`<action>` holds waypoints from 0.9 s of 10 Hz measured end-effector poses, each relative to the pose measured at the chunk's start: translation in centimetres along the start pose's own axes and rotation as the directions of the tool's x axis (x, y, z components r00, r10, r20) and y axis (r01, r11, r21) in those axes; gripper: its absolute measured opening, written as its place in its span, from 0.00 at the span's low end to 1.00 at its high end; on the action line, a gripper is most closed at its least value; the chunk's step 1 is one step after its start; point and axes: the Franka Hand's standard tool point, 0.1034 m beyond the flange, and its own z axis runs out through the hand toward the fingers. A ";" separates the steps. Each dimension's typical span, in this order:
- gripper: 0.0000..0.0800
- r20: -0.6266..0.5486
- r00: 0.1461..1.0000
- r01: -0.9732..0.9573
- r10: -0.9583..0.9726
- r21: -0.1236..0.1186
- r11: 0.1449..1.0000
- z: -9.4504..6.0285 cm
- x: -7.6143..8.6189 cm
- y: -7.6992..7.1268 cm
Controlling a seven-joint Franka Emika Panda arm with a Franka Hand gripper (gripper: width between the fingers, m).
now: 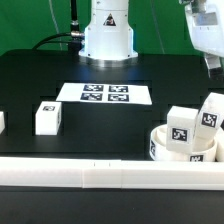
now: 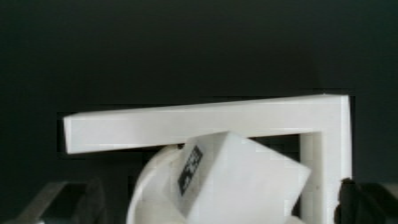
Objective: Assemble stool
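Fingers [image 2: 50,205] hang wide open and empty above the seat [image 1: 160,150], tucked in the rail [image 2: 196,120] corner with two legs [image 1: 180,128] leaning on it, so fetching the loose leg [image 1: 47,117] across the bench [image 1: 110,130] seems next.

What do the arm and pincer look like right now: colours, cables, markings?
The arm base is rounded, glossy white, with a black cable running off toward the exterior view's left. The pincer is white-grey with dark fingers. A warning triangle is visible on the base.
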 end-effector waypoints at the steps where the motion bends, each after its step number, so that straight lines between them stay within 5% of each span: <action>1: 0.81 -0.019 0.987 0.162 -0.162 -0.019 0.987 0.1 -0.4 0.2; 3: 0.81 -0.021 0.871 0.489 -0.491 -0.047 0.871 0.3 -0.4 0.1; 7: 0.81 -0.006 0.675 0.736 -0.738 -0.057 0.674 0.5 -0.1 0.1; 9: 0.81 0.010 0.370 0.925 -0.929 -0.104 0.367 1.0 0.2 0.2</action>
